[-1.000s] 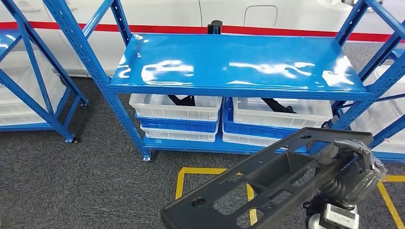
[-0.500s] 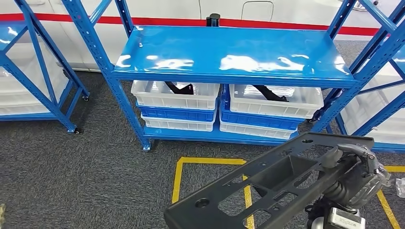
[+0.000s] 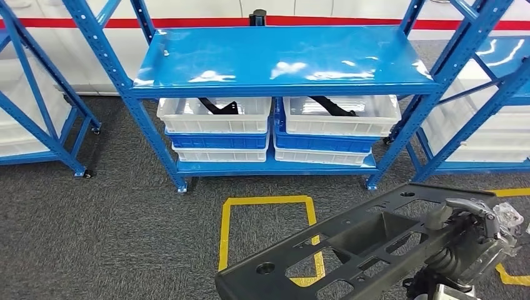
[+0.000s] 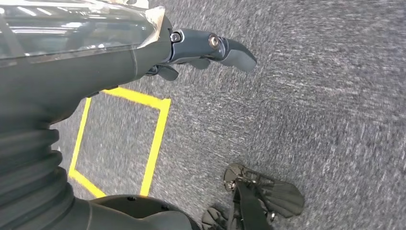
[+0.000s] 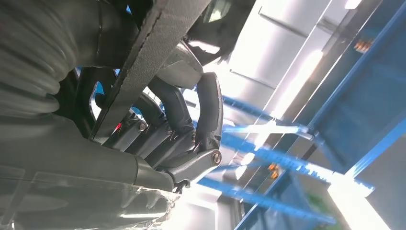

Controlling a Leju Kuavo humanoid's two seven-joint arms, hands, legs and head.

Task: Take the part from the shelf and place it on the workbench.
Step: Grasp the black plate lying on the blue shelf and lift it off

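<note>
The part [image 3: 350,244] is a long flat black plastic panel with cut-outs and round holes. My right hand [image 3: 465,240] grips it at one end, low at the right in the head view, above the grey carpet. From the right wrist, the dark fingers [image 5: 206,110] wrap the edge of the part [image 5: 148,52]. My left hand [image 4: 191,48] hangs over the carpet with nothing in it, thumb stuck out. The blue shelf [image 3: 281,62] stands ahead, its top board bare.
Two white bins [image 3: 215,115] [image 3: 340,115] with black parts sit on blue crates on the shelf's lower level. More blue racks stand at the left [image 3: 37,94] and right [image 3: 475,94]. A yellow square [image 3: 265,203] is taped on the carpet before the shelf.
The whole picture has shifted: the shelf now looks farther off and more to the left, so the camera has moved. The part stays in my right hand.
</note>
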